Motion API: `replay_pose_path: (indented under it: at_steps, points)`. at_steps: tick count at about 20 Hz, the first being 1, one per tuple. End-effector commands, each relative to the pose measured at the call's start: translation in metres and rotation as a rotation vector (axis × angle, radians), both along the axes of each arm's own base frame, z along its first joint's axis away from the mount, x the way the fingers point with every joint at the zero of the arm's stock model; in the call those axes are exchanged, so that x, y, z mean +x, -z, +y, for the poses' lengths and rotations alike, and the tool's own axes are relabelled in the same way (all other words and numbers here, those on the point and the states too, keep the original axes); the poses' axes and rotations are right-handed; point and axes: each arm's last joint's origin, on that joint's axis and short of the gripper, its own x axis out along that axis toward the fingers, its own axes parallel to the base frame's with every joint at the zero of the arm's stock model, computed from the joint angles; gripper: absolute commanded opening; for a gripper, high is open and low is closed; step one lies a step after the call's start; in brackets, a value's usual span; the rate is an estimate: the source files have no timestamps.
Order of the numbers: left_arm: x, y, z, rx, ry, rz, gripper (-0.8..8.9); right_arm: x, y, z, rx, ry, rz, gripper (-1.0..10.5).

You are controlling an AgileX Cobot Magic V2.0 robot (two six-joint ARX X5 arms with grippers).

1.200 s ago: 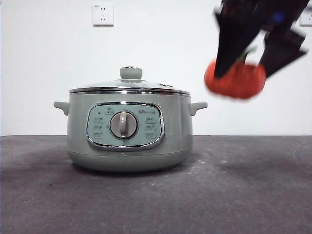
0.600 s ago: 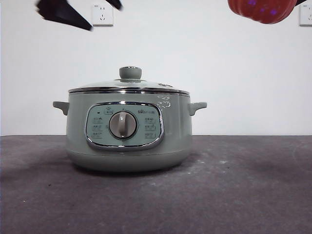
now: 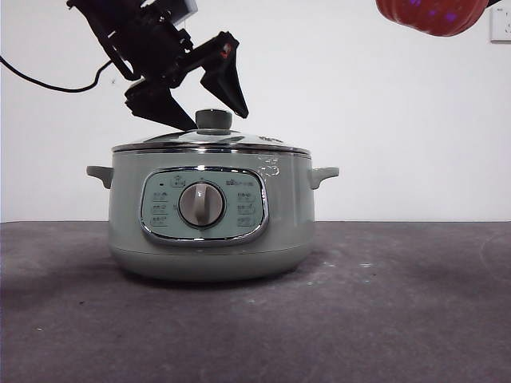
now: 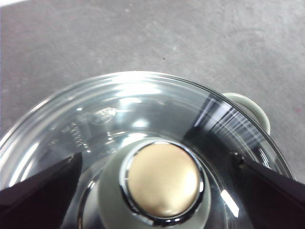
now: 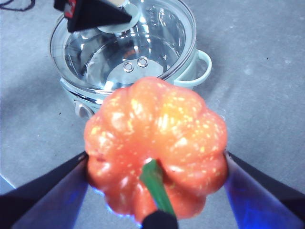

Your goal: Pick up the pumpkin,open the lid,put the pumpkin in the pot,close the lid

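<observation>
The pale green pot [image 3: 209, 239] stands on the table with the glass lid [image 3: 209, 141] on it. My left gripper [image 3: 213, 113] hangs over the lid, open, with one jaw on each side of the lid's green knob [image 3: 214, 120] and not pinching it. In the left wrist view the knob [image 4: 164, 179] sits between the spread jaws of the left gripper [image 4: 156, 160]. My right gripper [image 5: 156, 156] is shut on the orange pumpkin [image 5: 157, 138], green stem toward the camera. It holds the pumpkin [image 3: 431, 14] high to the right of the pot [image 5: 193, 71].
The dark grey tabletop [image 3: 399, 319] stretches in front of the pot and to both sides. The pot's side handles [image 3: 323, 174] stick out left and right. A white wall with a socket [image 3: 499, 24] stands behind. A black cable [image 3: 48, 84] trails from the left arm.
My left gripper has come down from the top left and now straddles the lid knob. The right gripper raised the pumpkin from beside the pot to the top right and holds it there.
</observation>
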Motion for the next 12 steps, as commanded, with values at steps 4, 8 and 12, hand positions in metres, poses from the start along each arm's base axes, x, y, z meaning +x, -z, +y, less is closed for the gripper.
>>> replay_pose_path:
  at_steps: [4,8,12]
  points:
    - [-0.0022,0.0048,-0.0036,0.036,-0.002,0.018,5.88,0.0003,-0.0003,0.0002,0.006,0.008,-0.002,-0.1]
    - [-0.0048,0.0081,-0.0025,0.053,0.001,0.06,2.92,0.0005,-0.0005,0.0001,0.006,0.011,-0.005,-0.1]
    - [-0.0049,0.0078,-0.0025,0.051,0.002,0.06,0.57,0.0005,-0.0005,0.0001,0.006,0.01,-0.004,-0.1]
